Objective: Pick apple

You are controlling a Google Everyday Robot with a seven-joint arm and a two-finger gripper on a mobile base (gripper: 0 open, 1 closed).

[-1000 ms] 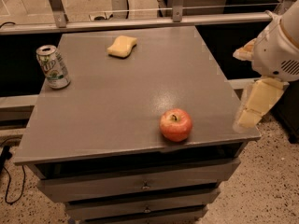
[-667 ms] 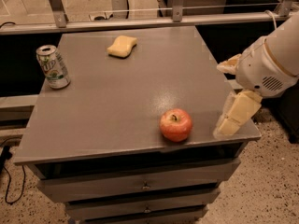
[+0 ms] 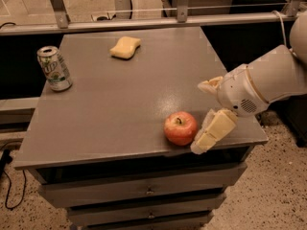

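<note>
On the flat grey metal cabinet top, the round red-orange apple sits near the front edge, right of centre. The cream two-finger gripper is just right of it, fingers spread. The silver-green drink can stands at the left edge. The pale yellow sponge lies far back, centre.

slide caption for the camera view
Open gripper beside the apple at the table front edge; can and sponge sit behind.

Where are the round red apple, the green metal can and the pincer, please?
Apple (image 3: 180,127): camera view, front skin.
Can (image 3: 54,69): camera view, side label.
Pincer (image 3: 198,118): camera view, midway between fingertips, beside apple.
</note>
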